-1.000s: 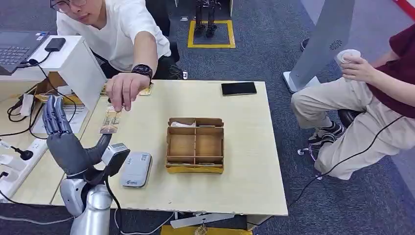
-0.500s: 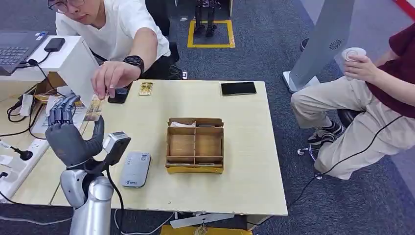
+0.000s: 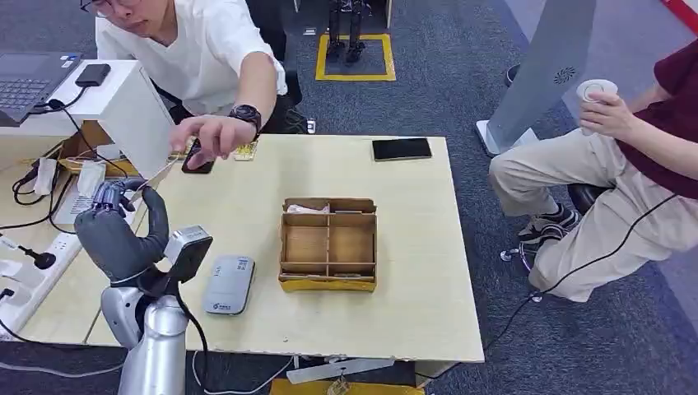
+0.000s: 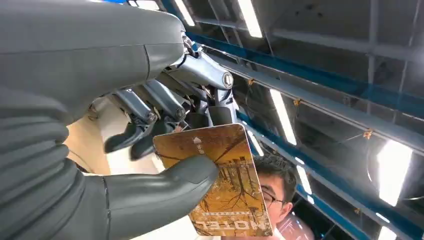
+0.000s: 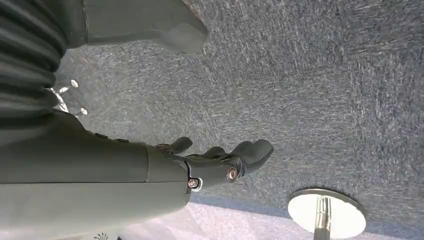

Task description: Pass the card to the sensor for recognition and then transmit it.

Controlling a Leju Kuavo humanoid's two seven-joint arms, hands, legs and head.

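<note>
Card in left robot hand, sensor unscanned.
Left robot hand (image 3: 115,230) pinches card (image 4: 217,180); sensor (image 3: 228,285) lies lower right, near.

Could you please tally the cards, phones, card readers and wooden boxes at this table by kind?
Cards: 2, one in the left hand, one on the table
Black phones: 2
Grey card reader: 1
Wooden divided box: 1
Total: 6
</note>
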